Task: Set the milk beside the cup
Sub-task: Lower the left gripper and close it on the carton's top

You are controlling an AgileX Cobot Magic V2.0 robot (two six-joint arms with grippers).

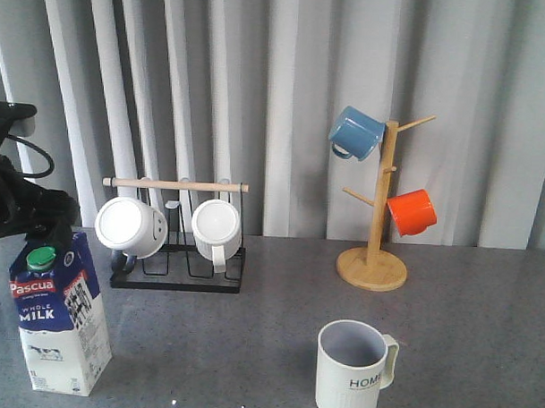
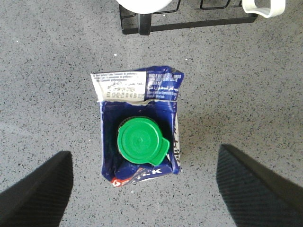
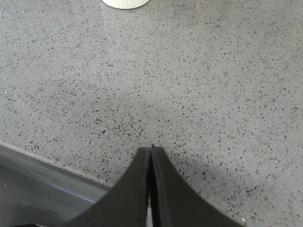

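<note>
The milk (image 1: 58, 326), a blue-and-white carton with a green cap, stands upright at the front left of the grey table. In the left wrist view I look straight down on the milk (image 2: 139, 127). My left gripper (image 2: 144, 150) is open wide above it, one finger on each side, not touching; in the front view the left gripper (image 1: 30, 221) hangs just over the cap. The cup (image 1: 354, 372), a ribbed mug lettered "HOME", stands at the front right; its base shows in the right wrist view (image 3: 125, 4). My right gripper (image 3: 150, 150) is shut and empty, low over the table.
A black wire rack (image 1: 176, 274) with two white mugs stands behind the milk, and shows in the left wrist view (image 2: 156, 21). A wooden mug tree (image 1: 376, 252) with a blue mug (image 1: 356, 133) and an orange mug (image 1: 411, 211) stands at the back right. The table's front edge (image 3: 52, 163) lies beside the right gripper.
</note>
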